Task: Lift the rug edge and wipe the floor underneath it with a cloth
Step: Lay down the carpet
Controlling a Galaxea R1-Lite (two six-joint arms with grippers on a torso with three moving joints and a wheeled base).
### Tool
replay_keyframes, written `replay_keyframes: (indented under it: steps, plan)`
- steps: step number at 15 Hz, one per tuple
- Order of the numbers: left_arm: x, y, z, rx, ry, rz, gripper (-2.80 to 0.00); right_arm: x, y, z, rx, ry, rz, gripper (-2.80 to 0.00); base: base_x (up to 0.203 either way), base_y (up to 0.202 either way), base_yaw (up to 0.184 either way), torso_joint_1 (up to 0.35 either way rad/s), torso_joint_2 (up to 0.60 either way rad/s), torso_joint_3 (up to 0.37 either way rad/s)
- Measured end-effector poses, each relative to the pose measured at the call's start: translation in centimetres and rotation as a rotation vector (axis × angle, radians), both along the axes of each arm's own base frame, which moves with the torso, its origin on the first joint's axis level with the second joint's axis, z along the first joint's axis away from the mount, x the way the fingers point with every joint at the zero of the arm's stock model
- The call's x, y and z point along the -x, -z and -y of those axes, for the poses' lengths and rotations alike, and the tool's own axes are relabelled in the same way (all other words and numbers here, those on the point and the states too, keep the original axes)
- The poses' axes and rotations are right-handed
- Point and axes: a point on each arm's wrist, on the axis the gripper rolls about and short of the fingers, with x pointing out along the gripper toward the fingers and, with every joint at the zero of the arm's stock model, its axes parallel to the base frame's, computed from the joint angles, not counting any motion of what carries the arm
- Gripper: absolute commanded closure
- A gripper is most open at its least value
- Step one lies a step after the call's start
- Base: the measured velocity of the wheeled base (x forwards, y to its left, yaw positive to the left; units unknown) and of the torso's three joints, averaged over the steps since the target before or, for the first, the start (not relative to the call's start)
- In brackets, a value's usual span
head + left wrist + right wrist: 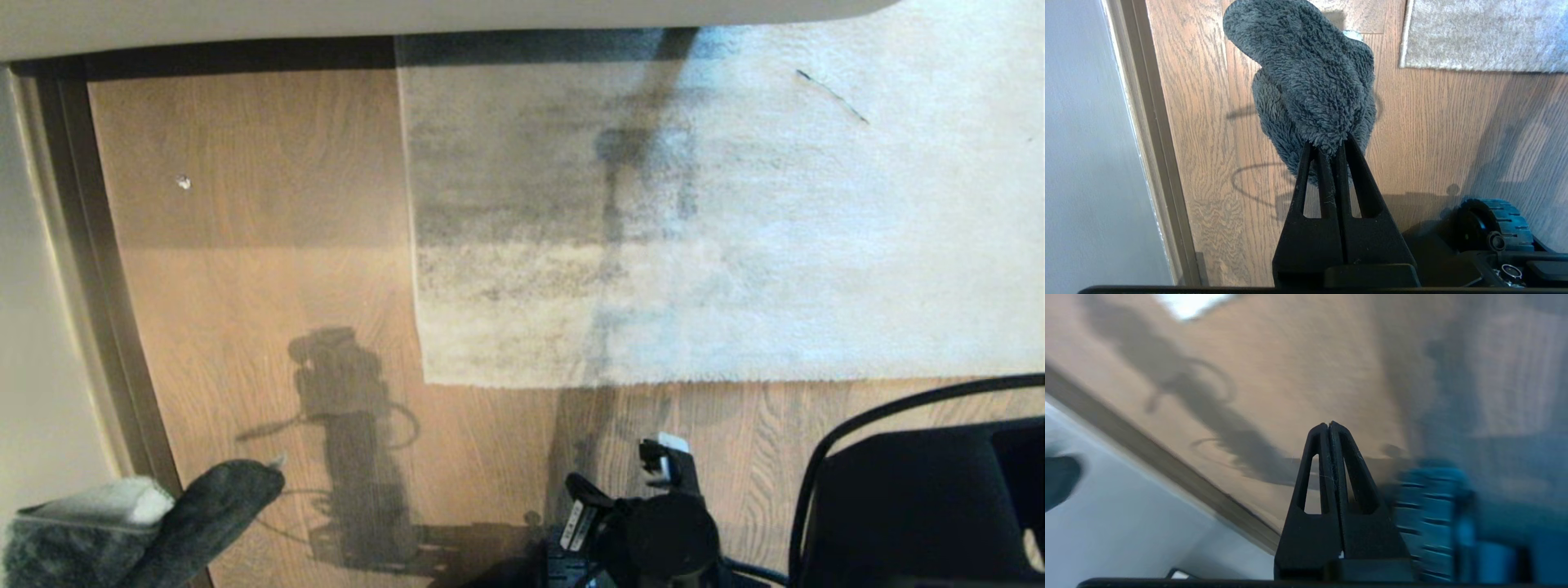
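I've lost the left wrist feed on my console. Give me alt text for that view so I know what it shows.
The left gripper is shut on the dark grey fluffy cloth, held above the wood-grain floor. The rug edge, with its square corner, lies flat on the planks beyond the cloth, apart from it; a pale wall and baseboard run along one side.

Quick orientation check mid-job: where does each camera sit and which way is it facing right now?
Head: high, looking down at the floor and rug edge; right arm low.
Left wrist: behind the left gripper, shut on the cloth, facing the floor.
Right wrist: behind the shut, empty right gripper, angled at floor and baseboard.
Shared: floor; head and left wrist share cloth and rug.
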Motion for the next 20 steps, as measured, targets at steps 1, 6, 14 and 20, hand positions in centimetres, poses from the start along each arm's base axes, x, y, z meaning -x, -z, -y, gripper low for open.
replay_keyframes:
  steps: [1, 6, 14, 20]
  plan:
    - [0.0, 0.0, 0.0, 0.0, 0.0, 0.0, 0.0, -0.4, 0.1, 0.3, 0.005, 0.017, -0.019, 0.0, 0.0, 0.0, 0.0, 0.0, 0.0, 0.0]
    - [0.0, 0.0, 0.0, 0.0, 0.0, 0.0, 0.0, -2.8, -1.0, 0.8, -0.051, 0.065, -0.063, 0.0, 0.0, 0.0, 0.0, 0.0, 0.0, 0.0]
    - [0.0, 0.0, 0.0, 0.0, 0.0, 0.0, 0.0, -6.8, -4.0, 1.1, -0.144, 0.078, -0.012, 0.0, 0.0, 0.0, 0.0, 0.0, 0.0, 0.0]
    - [0.0, 0.0, 0.0, 0.0, 0.0, 0.0, 0.0, -8.2, -5.5, 1.4, -0.195, 0.008, -0.002, 0.0, 0.0, 0.0, 0.0, 0.0, 0.0, 0.0]
